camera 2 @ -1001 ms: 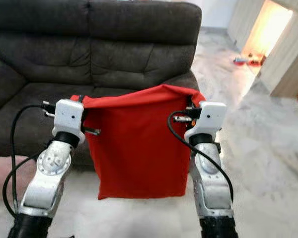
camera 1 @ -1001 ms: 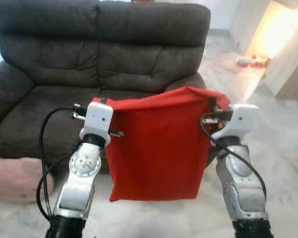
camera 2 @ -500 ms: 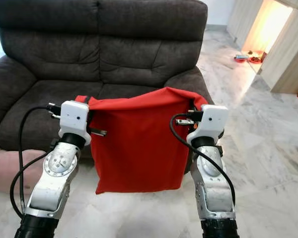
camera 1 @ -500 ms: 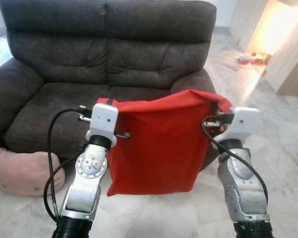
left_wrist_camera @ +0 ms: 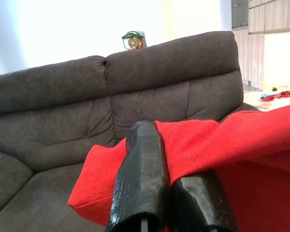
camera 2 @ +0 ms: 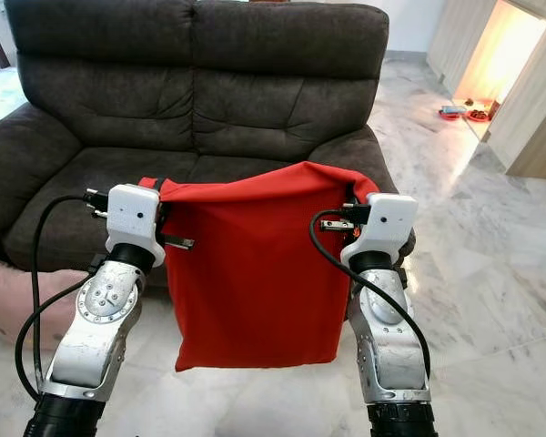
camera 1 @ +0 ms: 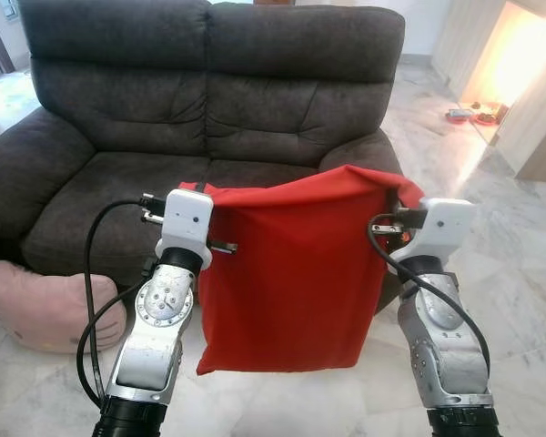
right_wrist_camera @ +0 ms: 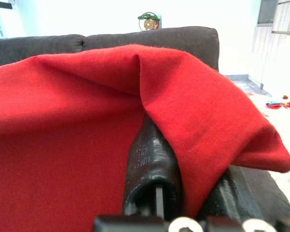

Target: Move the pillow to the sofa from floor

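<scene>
One red pillow [camera 1: 291, 282] hangs flat in the air in front of the dark sofa [camera 1: 209, 100], held up by its two top corners. The left tool [left_wrist_camera: 169, 193] is clamped on the corner nearer the sofa's left armrest, and the right tool [right_wrist_camera: 183, 193] pinches the other corner, with cloth folded over its fingers. One pink cushion [camera 1: 50, 305] lies on the marble floor [camera 1: 519, 237] against the sofa's left front.
</scene>
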You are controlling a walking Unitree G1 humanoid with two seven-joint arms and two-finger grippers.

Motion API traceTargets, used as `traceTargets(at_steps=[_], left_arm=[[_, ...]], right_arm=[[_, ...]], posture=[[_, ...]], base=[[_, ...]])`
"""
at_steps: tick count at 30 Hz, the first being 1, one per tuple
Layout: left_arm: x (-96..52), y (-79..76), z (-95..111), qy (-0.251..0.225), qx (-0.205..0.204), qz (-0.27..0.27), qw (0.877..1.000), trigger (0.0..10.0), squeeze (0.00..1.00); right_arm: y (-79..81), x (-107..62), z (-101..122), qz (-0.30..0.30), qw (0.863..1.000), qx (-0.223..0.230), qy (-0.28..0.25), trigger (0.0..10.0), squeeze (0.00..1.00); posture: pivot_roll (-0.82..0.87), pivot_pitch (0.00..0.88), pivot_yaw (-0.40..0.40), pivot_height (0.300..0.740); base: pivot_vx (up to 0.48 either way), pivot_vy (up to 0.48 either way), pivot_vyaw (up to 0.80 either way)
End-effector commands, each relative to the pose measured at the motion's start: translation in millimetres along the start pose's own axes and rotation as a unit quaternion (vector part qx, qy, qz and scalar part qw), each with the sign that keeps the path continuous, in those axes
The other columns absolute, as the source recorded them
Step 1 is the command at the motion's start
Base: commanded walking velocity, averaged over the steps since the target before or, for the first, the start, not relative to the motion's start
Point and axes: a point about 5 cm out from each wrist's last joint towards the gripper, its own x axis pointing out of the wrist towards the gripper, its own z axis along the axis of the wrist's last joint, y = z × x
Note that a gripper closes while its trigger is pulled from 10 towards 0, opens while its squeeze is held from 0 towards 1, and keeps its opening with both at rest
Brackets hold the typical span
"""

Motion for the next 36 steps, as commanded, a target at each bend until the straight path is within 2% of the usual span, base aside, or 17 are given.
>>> traceTargets(at_steps=[1,6,14,36], left_arm=[[6.2,4.6,30.2,-0.069,0.003,0.011,0.998,10.0,0.0],[6.5,6.8,32.3,-0.074,0.004,0.017,0.997,10.0,0.0],[6.6,7.6,33.0,-0.076,0.004,0.02,0.997,10.0,0.0],[6.6,7.6,33.9,-0.079,0.002,0.021,0.997,10.0,0.0]], right_arm=[[0.9,4.4,21.0,0.002,0.999,-0.001,-0.049,10.0,0.0],[1.1,4.2,21.2,0.002,0.999,-0.002,-0.05,10.0,0.0],[4.2,4.4,20.4,0.005,0.999,-0.003,-0.047,10.0,0.0],[5.1,3.7,20.8,0.008,0.999,-0.004,-0.048,10.0,0.0]], posture=[[0.06,0.022,-0.053,0.74],[0.06,0.023,-0.055,0.74],[0.06,0.022,-0.056,0.74],[0.06,0.02,-0.054,0.74]], base=[[0.0,0.0,0.0],[0.0,0.0,0.0],[0.241,0.0,0.0],[0.31,0.0,0.0]])
